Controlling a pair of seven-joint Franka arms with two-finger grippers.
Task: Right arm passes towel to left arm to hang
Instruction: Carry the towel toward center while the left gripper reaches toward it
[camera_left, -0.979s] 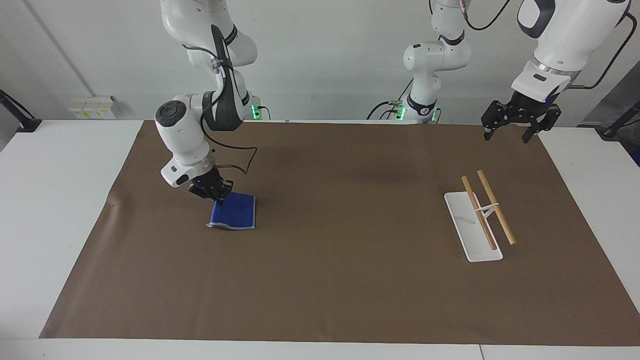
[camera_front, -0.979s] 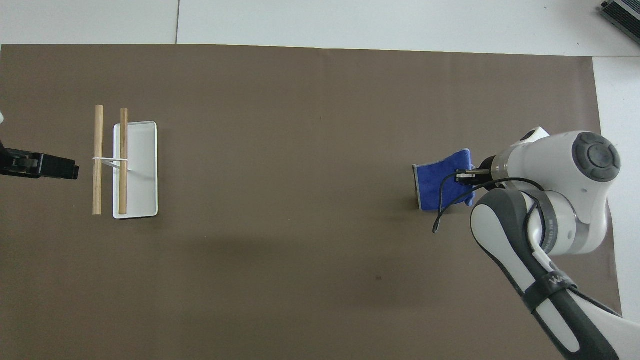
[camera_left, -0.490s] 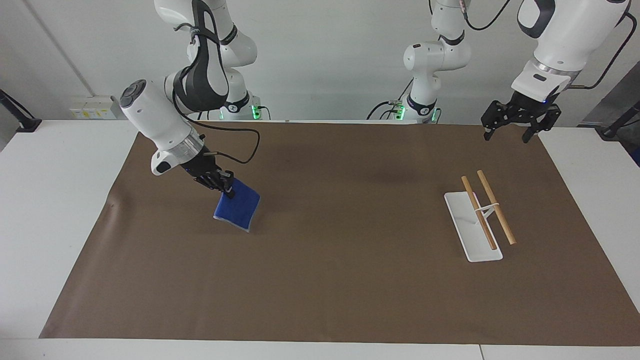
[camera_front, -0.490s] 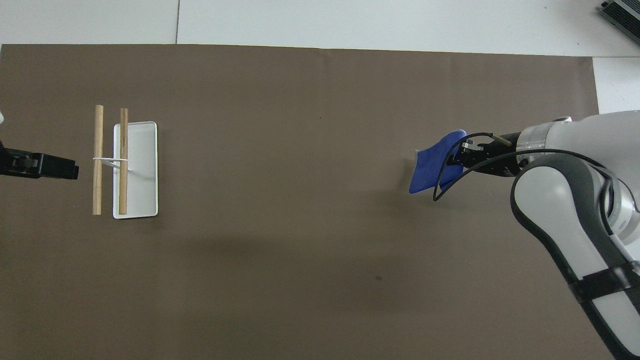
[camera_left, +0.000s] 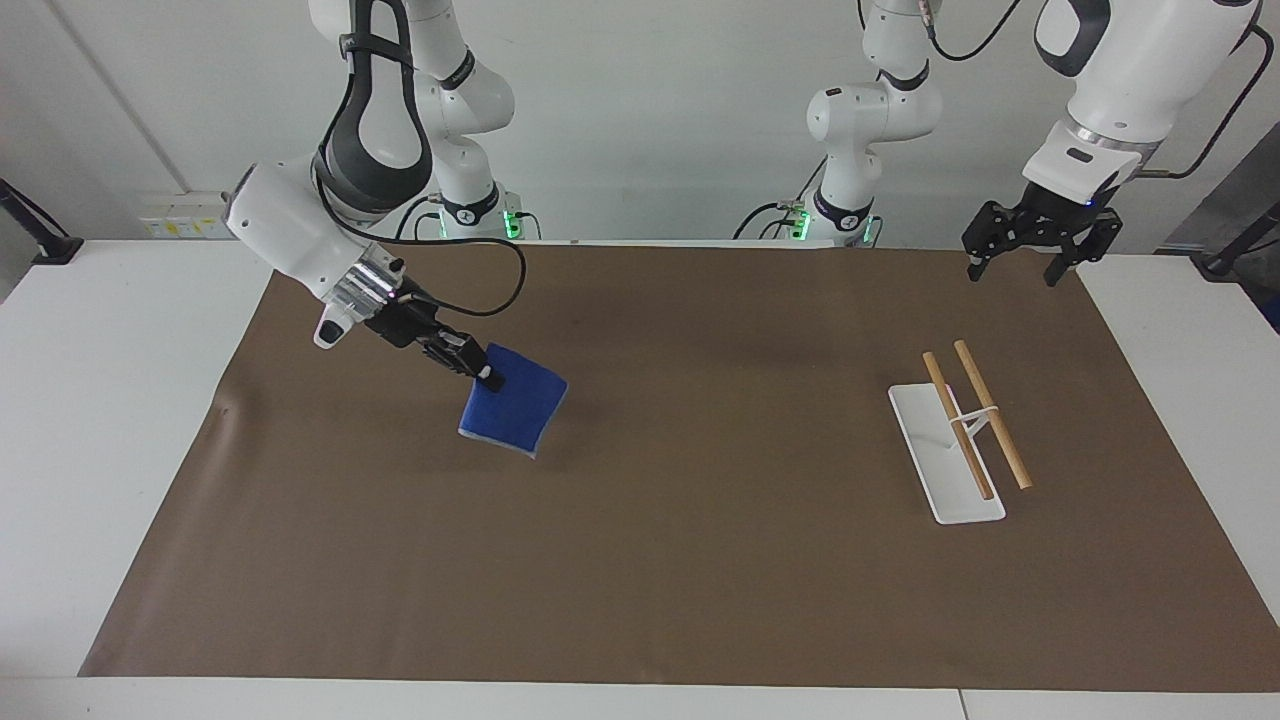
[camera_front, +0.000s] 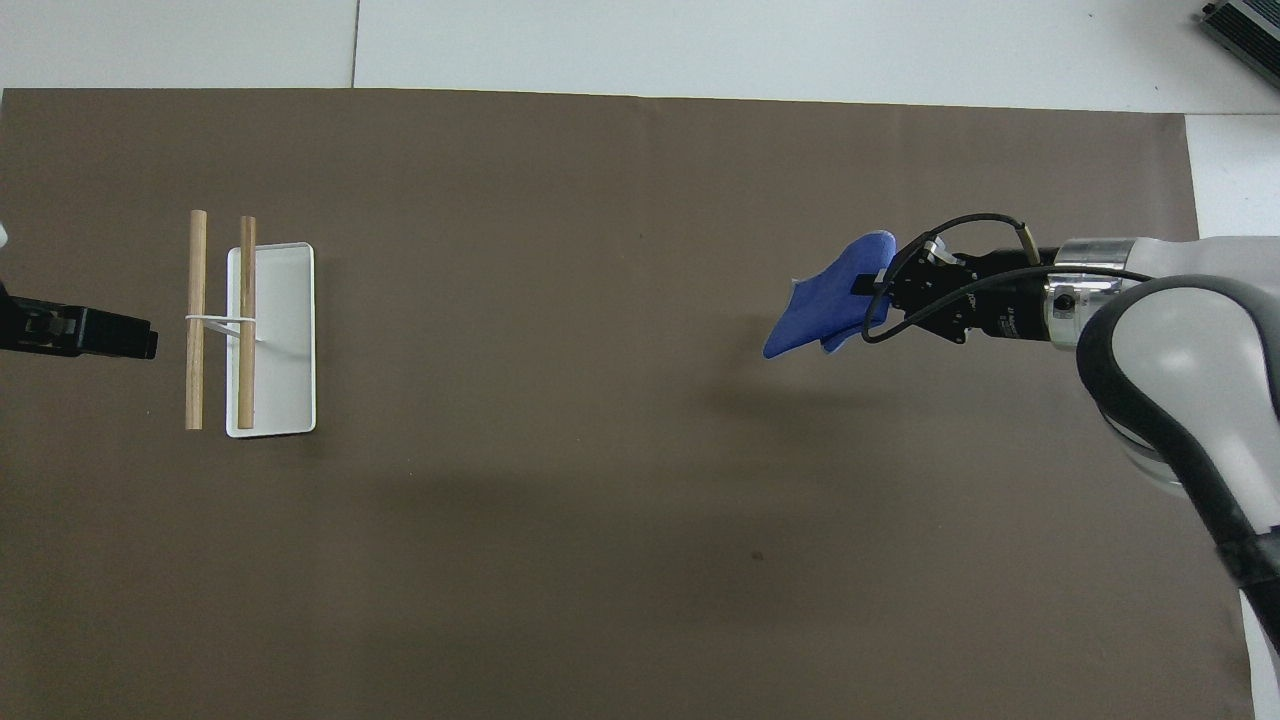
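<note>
Brown matting covers most of a white table set against a pale wall, with the two arm bases standing at the robots' edge. Since a second ago the right arm has lifted the towel clear of the mat and swung it toward the table's middle; before, the cloth lay half on the surface under a downward-pointing wrist, and now it hangs free, tilted, from the middle of one edge. The right gripper is clamped on that edge, its fingers slanting down over the mat. In the overhead view the towel casts a shadow apart from itself — it touches nothing below. That suggests the pick is done and the carry toward a handover has begun.

The left gripper, fingers spread and holding nothing, has not moved; it waits above the mat's edge at its own end of the table. The towel rack — a white base under two wooden rails — stands untouched near it, well apart from the towel.
</note>
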